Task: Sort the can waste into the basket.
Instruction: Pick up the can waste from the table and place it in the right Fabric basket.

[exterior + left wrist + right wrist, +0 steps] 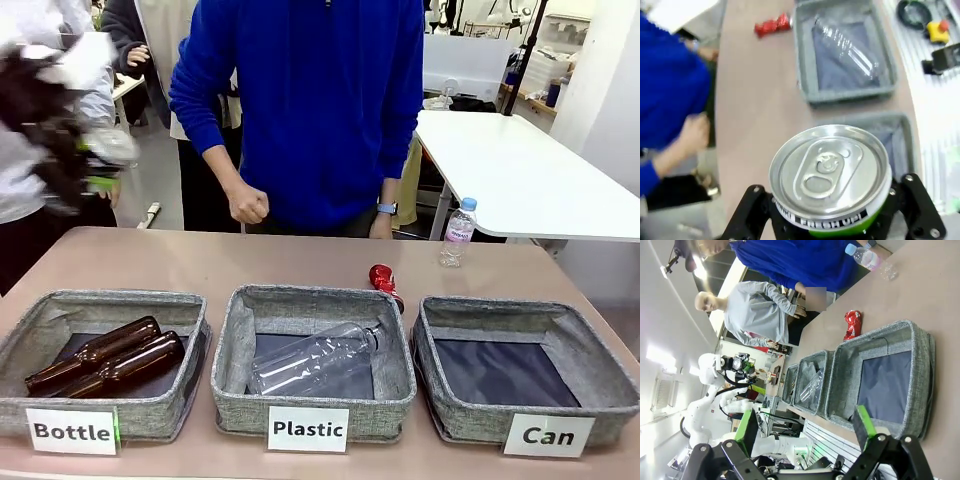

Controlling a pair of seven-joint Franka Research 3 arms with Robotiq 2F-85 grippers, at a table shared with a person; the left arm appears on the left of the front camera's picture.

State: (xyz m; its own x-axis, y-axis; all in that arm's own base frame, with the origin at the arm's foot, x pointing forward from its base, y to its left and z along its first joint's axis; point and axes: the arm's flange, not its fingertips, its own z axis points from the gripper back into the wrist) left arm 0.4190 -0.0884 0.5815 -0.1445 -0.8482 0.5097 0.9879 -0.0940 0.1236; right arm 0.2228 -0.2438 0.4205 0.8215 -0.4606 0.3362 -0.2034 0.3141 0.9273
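Left wrist view: the left gripper (834,210) is clamping the green can (830,170) by its sides, high over the bench's (200,260) left end. Doing this well means carrying it level to the right, passing over the Bottle basket (100,298) and Plastic basket (300,292), and lowering before letting go. The red can (383,280) is lying just beyond the far left corner of the empty Can basket (500,305). The right gripper (805,427) is hovering spread open near it, so the drop needs clearance.
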